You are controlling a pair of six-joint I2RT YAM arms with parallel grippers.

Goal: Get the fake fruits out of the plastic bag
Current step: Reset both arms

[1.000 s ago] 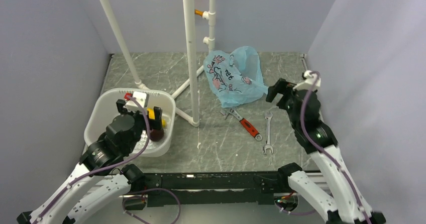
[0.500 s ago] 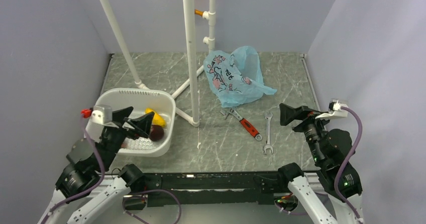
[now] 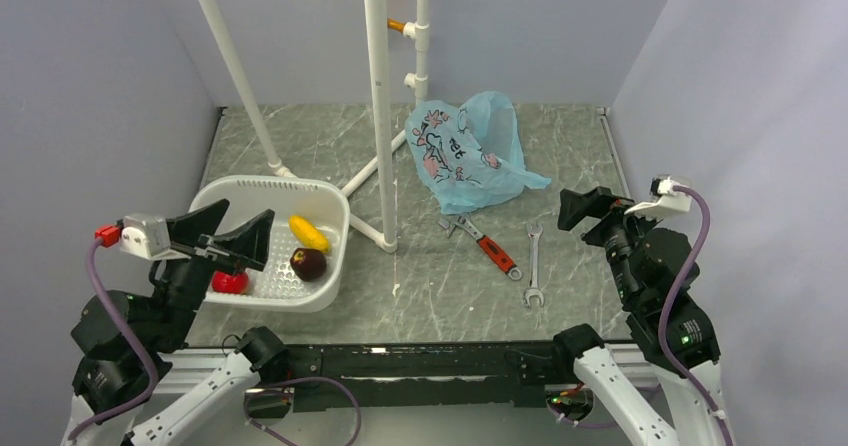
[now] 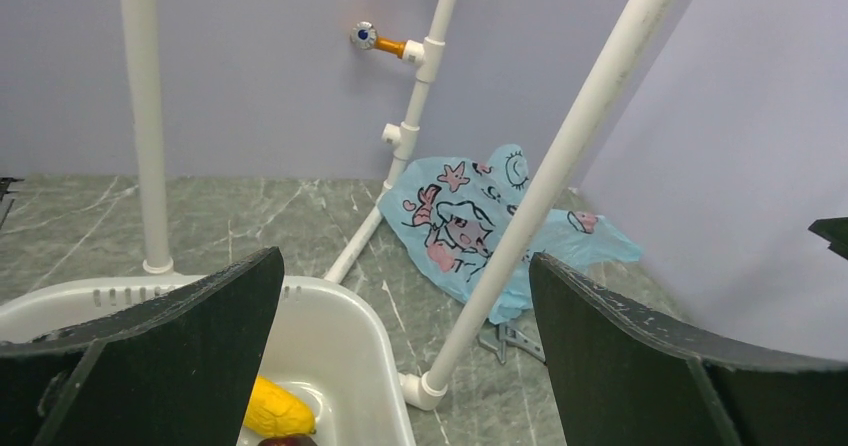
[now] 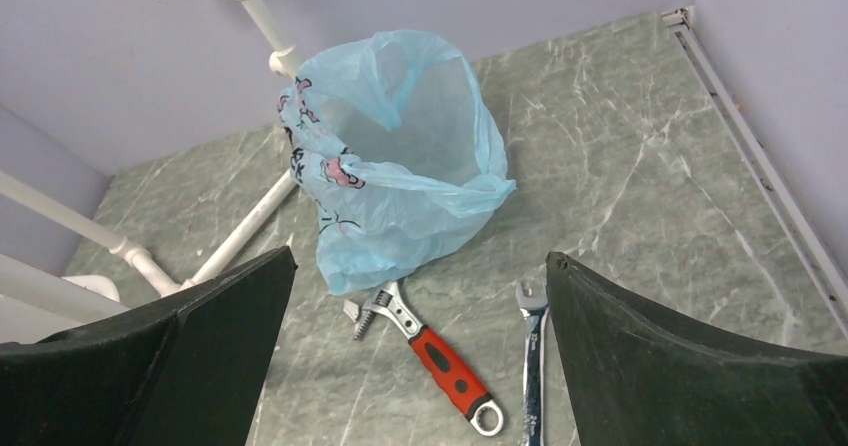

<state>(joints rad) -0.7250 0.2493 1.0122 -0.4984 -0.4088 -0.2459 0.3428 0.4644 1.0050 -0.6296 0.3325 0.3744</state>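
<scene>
The light-blue plastic bag [image 3: 470,156] lies slumped at the back of the table, its mouth open [image 5: 400,156] and its printed side toward the left wrist view [image 4: 470,221]. Three fake fruits rest in the white basket [image 3: 335,266]: a yellow one [image 3: 309,233] [image 4: 275,411], a maroon one [image 3: 308,263] and a red one [image 3: 230,282]. My left gripper [image 3: 232,231] [image 4: 405,258] hangs open above the basket's near-left side, holding nothing. My right gripper [image 3: 585,209] [image 5: 420,256] is open and empty at the right, well short of the bag.
A white pipe frame [image 3: 380,116] stands between basket and bag, with feet on the table. A red-handled adjustable wrench [image 3: 490,248] [image 5: 445,366] and a steel spanner [image 3: 534,266] [image 5: 530,366] lie in front of the bag. Walls close in left, right and back.
My left arm has risen and shifted slightly left over the basket, uncovering more of the three fruits. My right arm has pulled back from the bag toward the right near side. Both grippers stayed open.
</scene>
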